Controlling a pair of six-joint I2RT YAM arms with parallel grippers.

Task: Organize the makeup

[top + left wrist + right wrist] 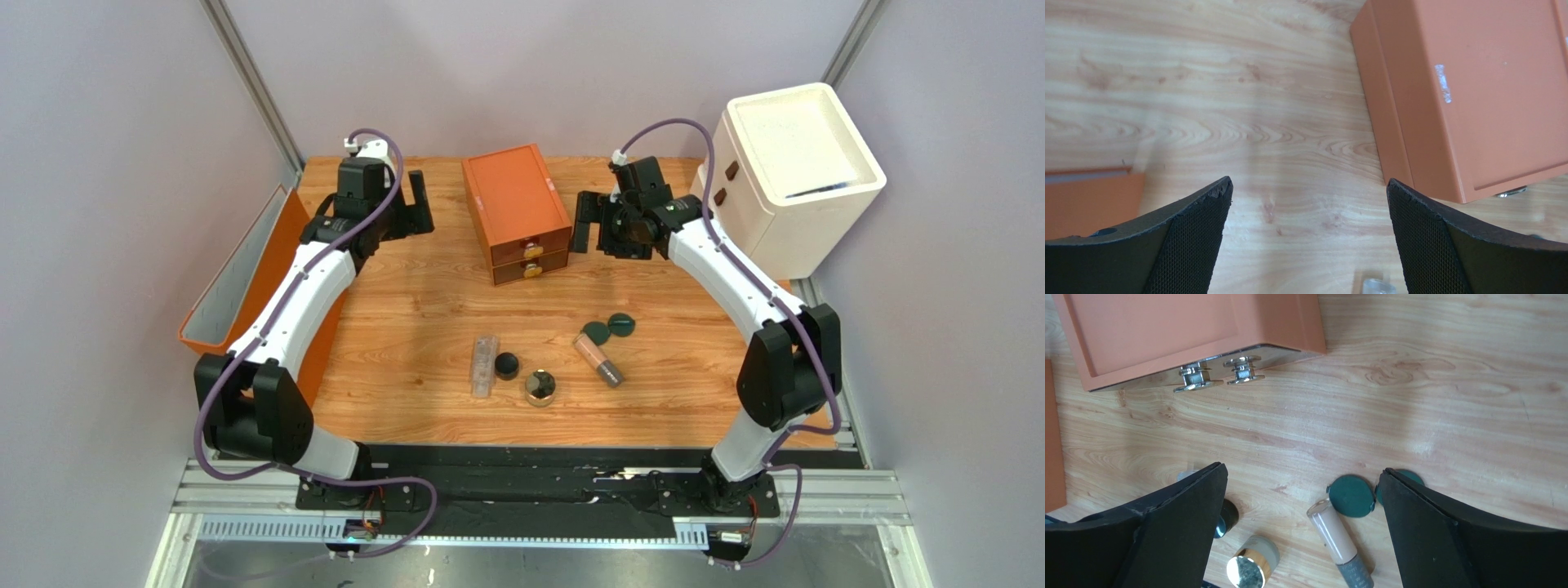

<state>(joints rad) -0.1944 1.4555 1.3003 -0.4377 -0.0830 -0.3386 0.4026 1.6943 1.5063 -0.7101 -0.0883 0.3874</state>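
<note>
The makeup lies loose on the near middle of the table: a clear tube, a black round pot, a gold-rimmed jar, a tan tube with dark cap and two dark-green discs. The right wrist view shows the tan tube, the jar, a disc and the pot half hidden by a finger. My left gripper is open and empty, left of the orange two-drawer box. My right gripper is open and empty, right of the box. The clear tube's end shows in the left wrist view.
The box's two metal drawer knobs face the makeup. A big white cabinet stands at the back right. An orange bin hangs off the table's left edge.
</note>
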